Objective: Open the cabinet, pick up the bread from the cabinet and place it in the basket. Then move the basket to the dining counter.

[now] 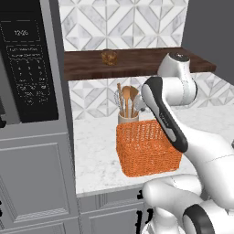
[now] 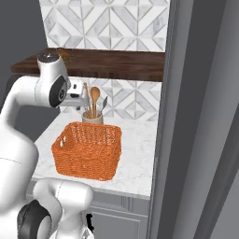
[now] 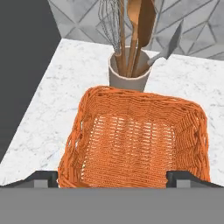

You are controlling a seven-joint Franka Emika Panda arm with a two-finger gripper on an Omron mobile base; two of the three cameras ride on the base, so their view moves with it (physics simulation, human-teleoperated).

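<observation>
The gripper [image 3: 112, 177] hangs above the basket [image 3: 138, 140], fingers wide apart, holding nothing. Just behind the basket on the worktop [image 1: 98, 155] stands a utensil crock [image 3: 128, 74].

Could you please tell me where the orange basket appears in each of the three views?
Left base view: basket at centre, on the marble worktop, partly behind the arm.
Right base view: basket left of centre.
Hand view: basket in the lower half.
Shared landmark: the utensil crock just behind it.
</observation>
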